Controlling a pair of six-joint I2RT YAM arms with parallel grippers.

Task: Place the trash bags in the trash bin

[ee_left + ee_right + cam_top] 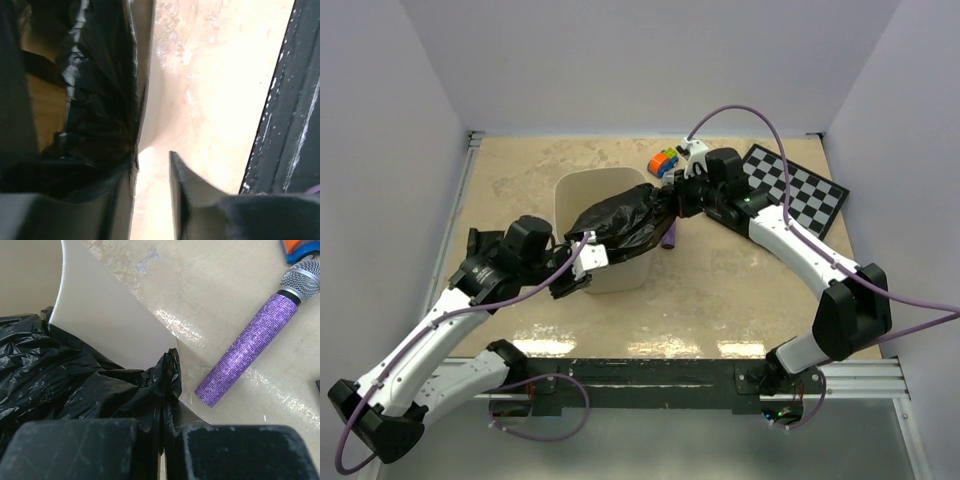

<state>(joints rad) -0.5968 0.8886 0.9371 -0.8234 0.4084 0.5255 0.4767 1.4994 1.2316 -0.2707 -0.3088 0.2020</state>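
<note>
Beige stone-patterned table point(740, 290) fills the top view between pale walls. Left of centre stands the cream bin point(575, 195), with the black trash bag point(620, 222) bunched across its mouth and trailing over the right rim. The right end effector point(677, 203) is pressed together on that trailing end. The left end effector point(582, 270), fingers spread, sits at the bin's lower rim. A purple microphone point(245, 357) lies on the table right of the bin.

floor of trash bin point(578, 195) hidden under trash bag point(620, 222), purple microphone point(245, 352) head cut off at edge
</note>
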